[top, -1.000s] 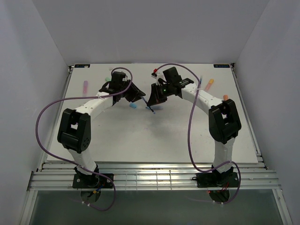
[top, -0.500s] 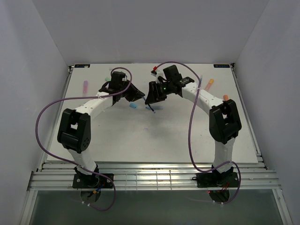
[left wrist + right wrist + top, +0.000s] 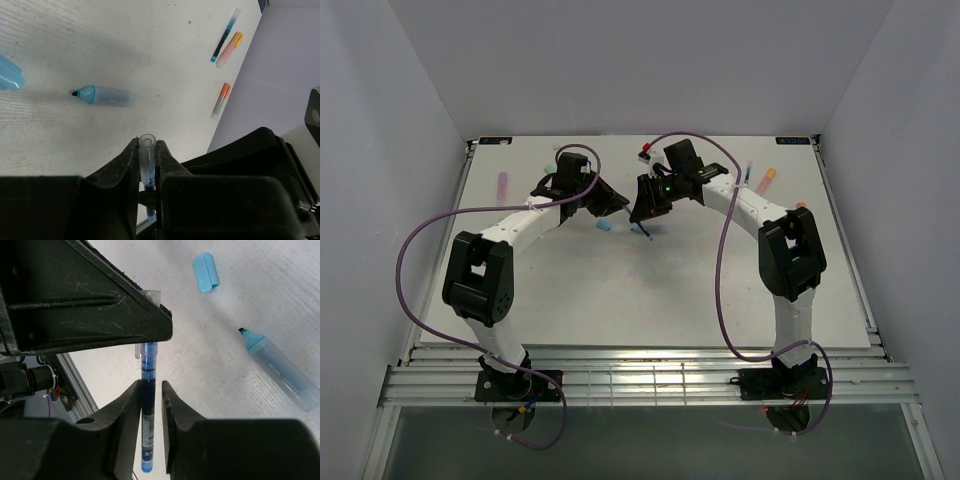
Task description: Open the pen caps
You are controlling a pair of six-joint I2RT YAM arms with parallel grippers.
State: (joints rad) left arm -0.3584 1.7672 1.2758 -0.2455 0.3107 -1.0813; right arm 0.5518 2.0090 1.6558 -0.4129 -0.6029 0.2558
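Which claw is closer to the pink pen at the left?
Left. Left claw, pinching a clear cap, is right of the pink pen; right claw, open around the blue pen, is farther right.

Translucent plastic cap (image 3: 147,155), matt table (image 3: 100,40)

Dark blue pen (image 3: 148,405): thin, lengthwise between the open fingers of the right gripper (image 3: 149,390). Its upper end sat inside a clear cap (image 3: 147,155), which was clamped by the left gripper (image 3: 147,146); cap and pen were not separated.

Light blue highlighter (image 3: 105,95): lay flat, uncapped, chisel tip exposed. Its light blue cap (image 3: 206,272) lay near it, apart.

Further off, three items lay flat:
- a thin blue pen (image 3: 225,34)
- just beside it, a pink highlighter (image 3: 227,51), orange cap fitted
- nearby, a pale highlighter (image 3: 220,100), orange cap fitted
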